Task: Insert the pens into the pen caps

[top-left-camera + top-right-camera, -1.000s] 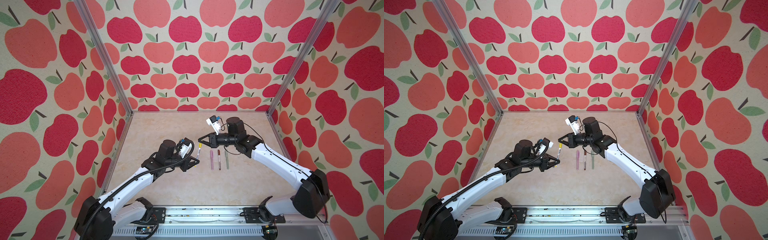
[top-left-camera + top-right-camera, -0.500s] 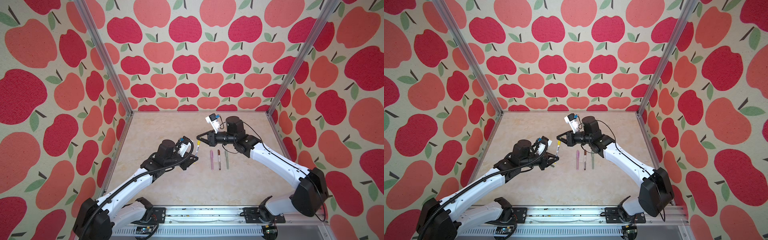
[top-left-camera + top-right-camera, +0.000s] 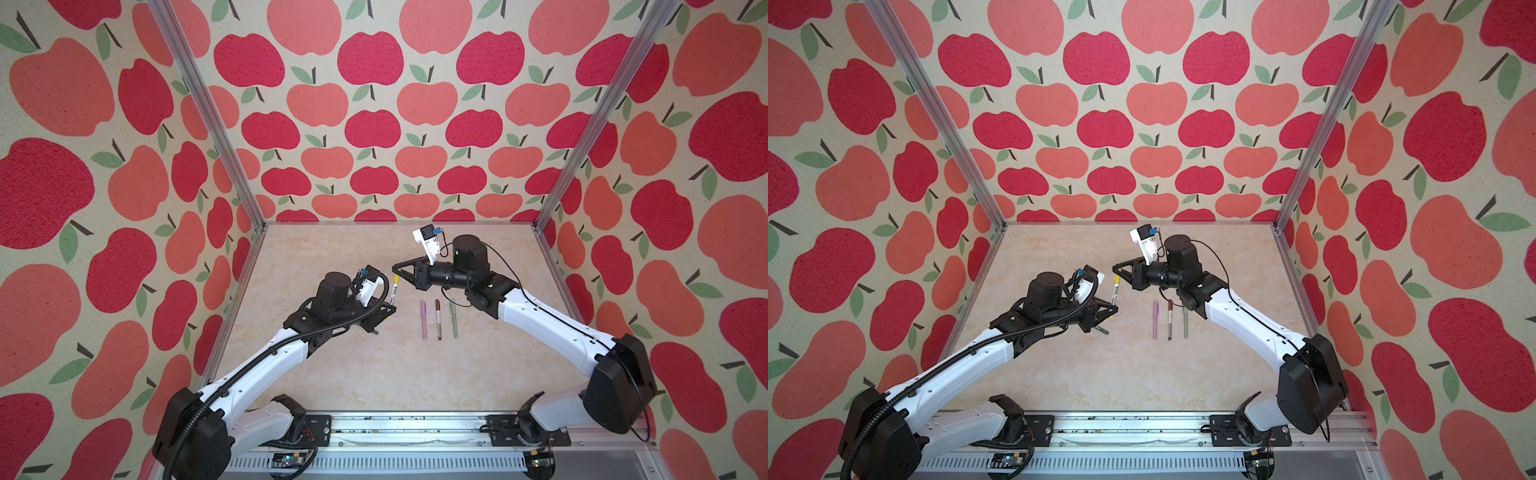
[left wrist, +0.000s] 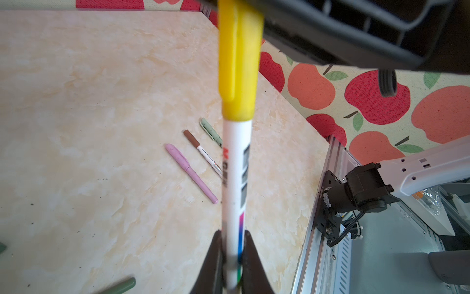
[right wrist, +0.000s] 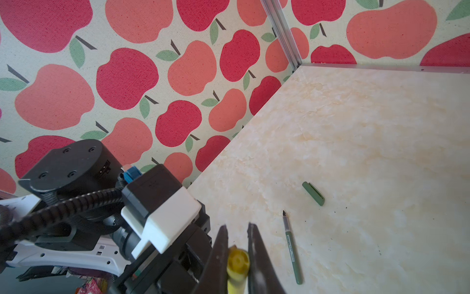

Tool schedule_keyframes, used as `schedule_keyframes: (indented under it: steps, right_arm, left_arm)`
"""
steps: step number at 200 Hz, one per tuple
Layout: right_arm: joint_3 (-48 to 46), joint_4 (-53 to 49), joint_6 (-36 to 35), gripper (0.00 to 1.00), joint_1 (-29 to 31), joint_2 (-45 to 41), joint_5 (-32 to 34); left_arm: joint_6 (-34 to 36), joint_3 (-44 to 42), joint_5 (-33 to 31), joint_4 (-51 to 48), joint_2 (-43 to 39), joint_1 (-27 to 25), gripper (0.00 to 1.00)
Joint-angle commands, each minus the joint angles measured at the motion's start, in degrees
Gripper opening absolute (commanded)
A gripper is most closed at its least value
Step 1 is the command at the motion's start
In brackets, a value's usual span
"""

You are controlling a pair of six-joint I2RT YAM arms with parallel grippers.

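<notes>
Tabletop (image 3: pixel 374 374) of pale marble pattern carries three capped pens side by side near the middle: a pink pen (image 3: pixel 424 320), a brown pen (image 3: pixel 438 320) and a pale green pen (image 3: pixel 454 319) to its right. Just left of them, the left gripper (image 4: pixel 232 233) is clamped on the lower end of a white pen (image 4: pixel 235 178), which it holds nearly upright above the table. A yellow cap (image 4: pixel 237 63) covers the pen's top end, and the right gripper (image 5: pixel 237 226), reaching in from the right, is pinched on that cap. A dark green pen (image 5: pixel 292 252) lies bare-tipped under the grippers, its dark green cap (image 5: pixel 313 193) apart from it.
</notes>
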Motion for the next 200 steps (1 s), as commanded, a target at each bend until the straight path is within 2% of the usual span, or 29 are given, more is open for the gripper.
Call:
schedule_keyframes:
  steps: [1, 105, 200]
  right_arm:
    - [-5.7, -13.8, 0.8, 0.0, 4.2, 2.9, -6.6]
    - [-11.0, -9.8, 3.6, 0.0, 5.7, 4.7, -6.0]
    - [-13.0, -6.8, 6.1, 0.0, 7.0, 6.2, -6.1]
  left_arm:
    - [0.2, 8.8, -2.7, 22.7, -0.4, 2.4, 0.0]
    - [0.6, 12.4, -1.8, 27.7, 2.6, 4.5, 0.0]
    - [0.7, 13.7, -1.5, 27.7, 2.6, 5.4, 0.0]
